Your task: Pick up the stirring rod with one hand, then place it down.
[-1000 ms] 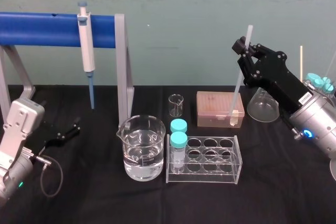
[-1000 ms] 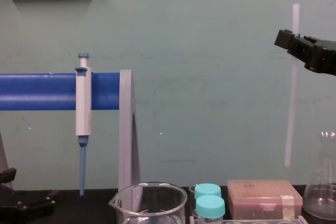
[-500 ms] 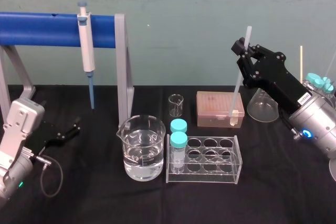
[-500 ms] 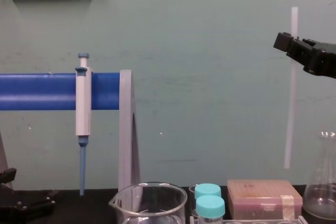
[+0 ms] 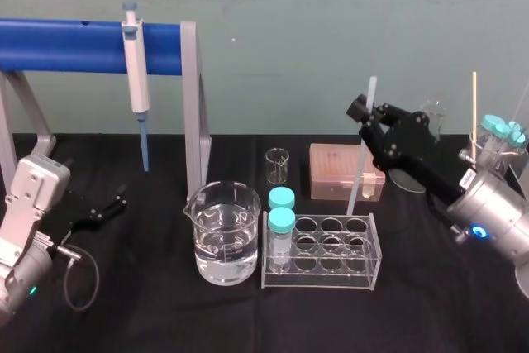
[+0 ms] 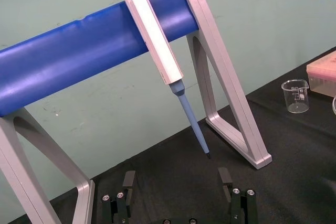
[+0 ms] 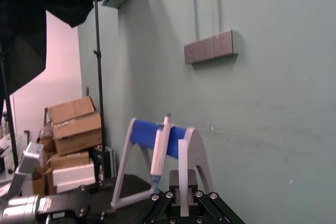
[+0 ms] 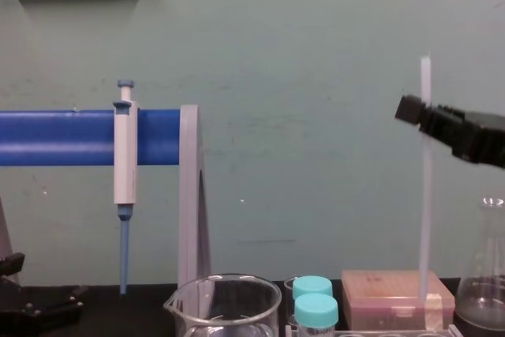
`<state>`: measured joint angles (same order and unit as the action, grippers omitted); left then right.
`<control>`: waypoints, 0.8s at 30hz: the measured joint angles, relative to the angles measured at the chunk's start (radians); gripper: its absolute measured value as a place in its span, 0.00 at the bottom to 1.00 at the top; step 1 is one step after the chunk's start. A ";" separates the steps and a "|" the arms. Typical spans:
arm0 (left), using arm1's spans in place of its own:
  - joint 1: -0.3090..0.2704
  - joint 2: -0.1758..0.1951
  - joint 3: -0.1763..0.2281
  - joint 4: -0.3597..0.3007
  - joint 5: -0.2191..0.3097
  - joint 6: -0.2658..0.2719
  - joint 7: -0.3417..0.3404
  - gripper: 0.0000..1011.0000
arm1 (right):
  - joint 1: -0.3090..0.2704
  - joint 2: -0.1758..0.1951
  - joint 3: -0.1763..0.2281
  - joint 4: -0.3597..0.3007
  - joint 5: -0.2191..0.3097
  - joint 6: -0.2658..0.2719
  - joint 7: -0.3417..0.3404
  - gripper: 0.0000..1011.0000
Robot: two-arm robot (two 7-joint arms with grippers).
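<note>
Right gripper (image 5: 364, 115), black, blocky and angular, is raised over the right rear of the table. Its jaws are closed on the stirring rod (image 5: 356, 175), a short way below the rod's top end. The rod is thin, straight, smooth and translucent white. It leans slightly in the head view, and in the chest view the rod (image 8: 425, 203) stands vertical. Its lower end hangs in front of the pinkish, matte, rectangular tip box (image 5: 331, 173) and near the back row of the clear plastic tube rack (image 5: 324, 255); whether it touches either, I cannot tell. In the right wrist view the rod (image 7: 182, 169) sits clamped between the two jaws. The rack holds two clear vials (image 5: 281, 219) with teal caps at its left end. Left of the rack stands a round glass beaker (image 5: 221, 236), part filled with clear liquid, and a small beaker (image 5: 277, 166) stands behind the vials. A conical glass flask (image 8: 483, 282) stands to the right of the tip box. A white-and-blue pipette (image 5: 135, 64) hangs from a glossy blue cylindrical bar (image 5: 66, 45) on grey legs. Left gripper (image 5: 114, 204) lies low on the black cloth (image 5: 149, 312) at the left, with its jaws spread apart and nothing between them.
</note>
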<state>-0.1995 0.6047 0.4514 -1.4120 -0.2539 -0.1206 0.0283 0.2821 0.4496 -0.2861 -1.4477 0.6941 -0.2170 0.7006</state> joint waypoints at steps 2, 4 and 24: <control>0.000 0.000 0.000 0.000 0.000 0.000 0.000 0.99 | 0.004 0.001 -0.011 0.018 0.000 -0.005 0.005 0.07; 0.000 0.000 0.000 0.000 0.000 0.000 0.000 0.99 | 0.007 0.001 -0.018 0.032 -0.005 -0.010 0.005 0.07; 0.000 0.000 0.000 0.000 0.000 0.000 0.000 0.99 | 0.078 -0.059 -0.064 0.183 -0.028 -0.062 0.017 0.07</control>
<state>-0.1996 0.6047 0.4514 -1.4120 -0.2539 -0.1205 0.0283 0.3598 0.3902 -0.3496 -1.2651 0.6659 -0.2786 0.7172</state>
